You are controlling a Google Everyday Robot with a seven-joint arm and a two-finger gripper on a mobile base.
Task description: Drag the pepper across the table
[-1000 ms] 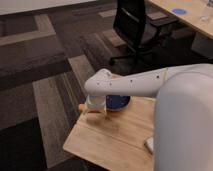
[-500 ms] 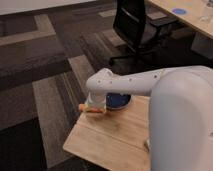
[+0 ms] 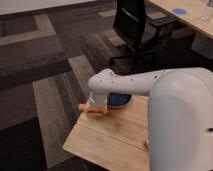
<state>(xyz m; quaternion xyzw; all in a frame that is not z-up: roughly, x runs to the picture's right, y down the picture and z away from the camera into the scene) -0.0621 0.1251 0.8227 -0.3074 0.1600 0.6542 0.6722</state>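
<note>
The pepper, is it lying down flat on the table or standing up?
Lying flat. The pepper stretches sideways at the table's left edge, by the blue bowl. The gripper sits right over it.

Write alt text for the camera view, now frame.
A white robot arm reaches left across a small wooden table, its gripper open above an orange-red pepper lying near the table's far left edge, one end poking out past the gripper. A dark-blue bowl sits just right of it; a black office chair stands on patterned carpet behind.
</note>
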